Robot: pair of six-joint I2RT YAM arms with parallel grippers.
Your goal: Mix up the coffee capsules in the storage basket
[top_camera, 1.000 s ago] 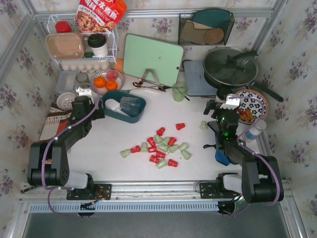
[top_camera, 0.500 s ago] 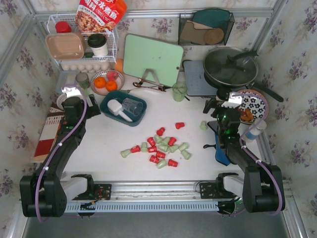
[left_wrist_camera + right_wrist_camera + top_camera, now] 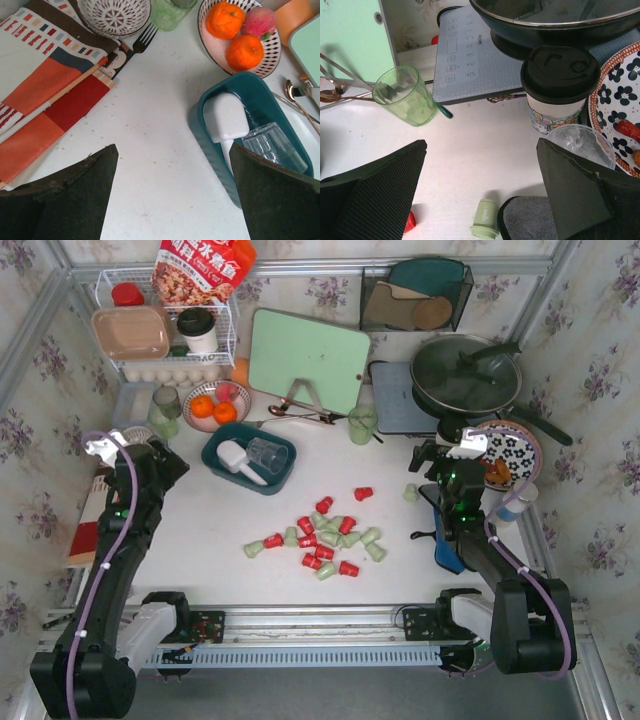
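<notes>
We see the left tool (image 3: pixel 172 150) spread wide and pinching nothing, above the counter (image 3: pixel 150 100) just beside the teal basket (image 3: pixel 212 150), which holds a white scoop (image 3: pixel 225 117) and a clear cup (image 3: pixel 272 147). The right tool (image 3: pixel 481 145) is spread wide too, with a green capsule (image 3: pixel 485 218) on the counter beneath it. The red and green capsules (image 3: pixel 320 538) lie clustered mid-counter, apart from the basket.

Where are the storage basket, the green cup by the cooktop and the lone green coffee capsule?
storage basket (image 3: pixel 211 152): left wrist view, its outer teal wall.
green cup (image 3: pixel 407 102): right wrist view, its side.
lone green coffee capsule (image 3: pixel 485 219): right wrist view, its body.
</notes>
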